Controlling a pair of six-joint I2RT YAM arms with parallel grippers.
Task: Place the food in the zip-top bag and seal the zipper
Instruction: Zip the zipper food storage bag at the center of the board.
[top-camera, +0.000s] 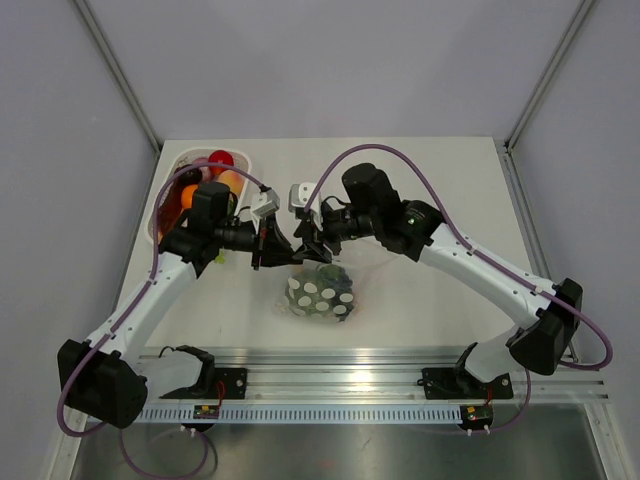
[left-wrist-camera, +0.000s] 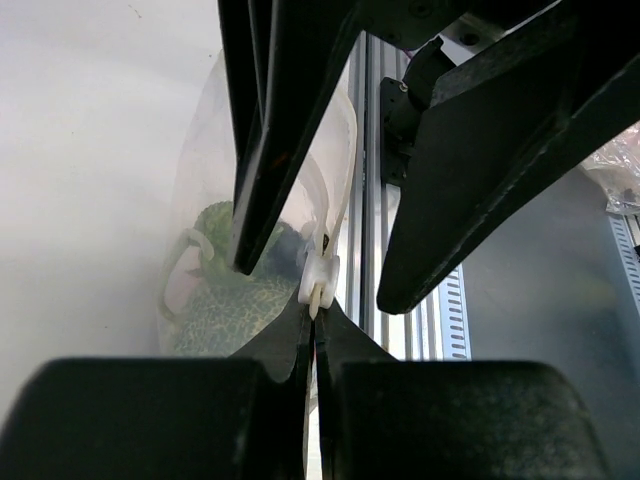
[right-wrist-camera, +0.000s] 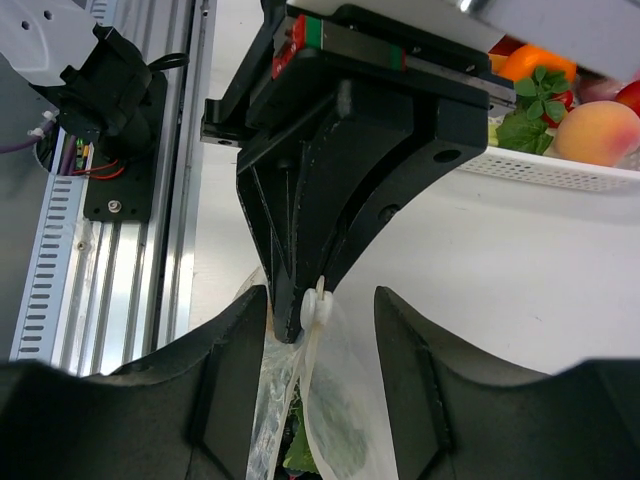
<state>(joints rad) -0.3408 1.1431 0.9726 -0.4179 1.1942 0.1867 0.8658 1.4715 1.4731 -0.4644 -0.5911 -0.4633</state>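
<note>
Zip-top bag (top-camera: 320, 297) is sitting mid-table with green food (left-wrist-camera: 235, 300) inside, its top edge raised between your two grippers.
Your left gripper (left-wrist-camera: 314, 318) is pinching the white slider (left-wrist-camera: 319, 283), fingers pressed together. Your right gripper (right-wrist-camera: 322, 308) is straddling that spot, fingers spread. The zipper (left-wrist-camera: 343, 150) is running away from the left fingertips toward the right arm.

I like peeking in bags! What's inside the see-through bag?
Inside the bag I can see green leafy pieces and a dark piece. The left gripper pinching its edge and the crinkly plastic hide the rest, so I can't tell what else is there.
</note>
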